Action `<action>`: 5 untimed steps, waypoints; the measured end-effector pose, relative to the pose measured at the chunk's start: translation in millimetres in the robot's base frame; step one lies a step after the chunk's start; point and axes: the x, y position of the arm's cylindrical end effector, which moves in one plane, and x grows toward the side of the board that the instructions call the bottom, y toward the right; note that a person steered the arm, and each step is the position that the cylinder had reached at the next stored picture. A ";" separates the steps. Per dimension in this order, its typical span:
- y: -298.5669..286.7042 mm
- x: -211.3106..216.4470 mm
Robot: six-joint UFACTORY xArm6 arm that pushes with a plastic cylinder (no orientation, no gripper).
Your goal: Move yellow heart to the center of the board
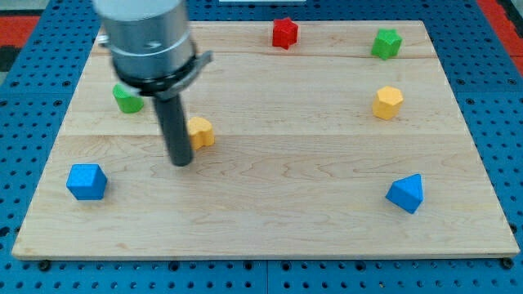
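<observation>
The yellow heart [201,131] lies on the wooden board [270,212], left of the middle. My tip [180,162] rests on the board just left of and slightly below the heart, touching or nearly touching its left side. The rod hides part of the heart's left edge.
A green block [127,99] sits behind the rod at upper left. A blue cube [87,181] is at lower left. A red block [284,33] and a green block [386,42] are along the view's top. A yellow hexagon [388,102] is at right, a blue triangle [406,193] at lower right.
</observation>
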 end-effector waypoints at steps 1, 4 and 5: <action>35.6 -20.0; 10.1 -13.4; 24.1 -36.8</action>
